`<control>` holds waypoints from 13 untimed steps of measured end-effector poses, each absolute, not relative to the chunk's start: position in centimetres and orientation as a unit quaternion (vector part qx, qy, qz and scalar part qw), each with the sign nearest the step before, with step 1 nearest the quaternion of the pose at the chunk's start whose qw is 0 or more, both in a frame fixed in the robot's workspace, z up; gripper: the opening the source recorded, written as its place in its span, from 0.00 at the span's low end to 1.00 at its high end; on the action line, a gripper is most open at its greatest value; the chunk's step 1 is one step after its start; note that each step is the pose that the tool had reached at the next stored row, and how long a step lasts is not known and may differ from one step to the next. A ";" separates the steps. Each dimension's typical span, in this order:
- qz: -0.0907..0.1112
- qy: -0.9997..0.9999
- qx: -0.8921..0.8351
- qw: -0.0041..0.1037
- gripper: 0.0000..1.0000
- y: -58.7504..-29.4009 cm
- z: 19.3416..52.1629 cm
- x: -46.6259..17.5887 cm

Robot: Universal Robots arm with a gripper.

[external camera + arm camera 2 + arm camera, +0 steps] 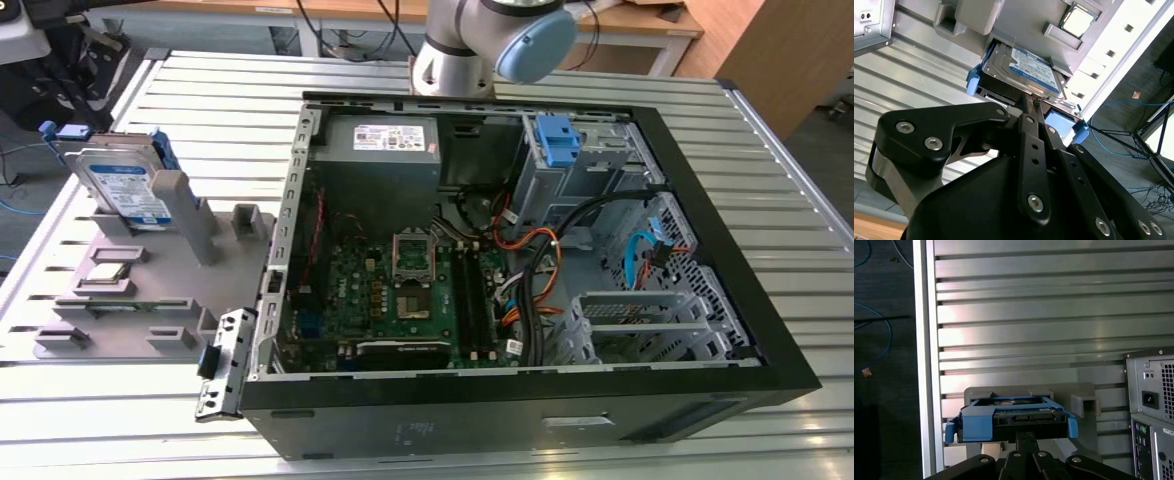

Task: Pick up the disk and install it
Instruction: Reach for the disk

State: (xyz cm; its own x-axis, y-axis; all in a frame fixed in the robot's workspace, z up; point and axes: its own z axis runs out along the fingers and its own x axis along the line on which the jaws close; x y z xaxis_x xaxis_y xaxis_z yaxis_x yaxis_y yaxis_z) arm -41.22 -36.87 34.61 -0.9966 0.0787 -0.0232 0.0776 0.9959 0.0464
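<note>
Slatted metal table (pixel 200 90) over dark floor (pixel 884 405), blue cable (pixel 890 335).

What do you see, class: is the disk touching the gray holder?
Touching. The exterior view shows the disk standing on edge in the gray holder, its lower end seated in a slot.

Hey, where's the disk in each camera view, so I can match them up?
Exterior view: the disk stands on edge in the grey holder, at the exterior view's left.
Second wrist view: disk with its label face showing, in that holder.
First wrist view: disk seen end-on, blue caddy framing it.
Shared landmark: the grey holder.
</note>
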 end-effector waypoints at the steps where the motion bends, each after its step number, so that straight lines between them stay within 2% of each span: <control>1: 0.023 0.999 0.039 0.012 0.11 -36.9 34.6 -41.2; 13: 0.023 0.999 0.039 0.013 0.11 -36.9 34.3 -41.8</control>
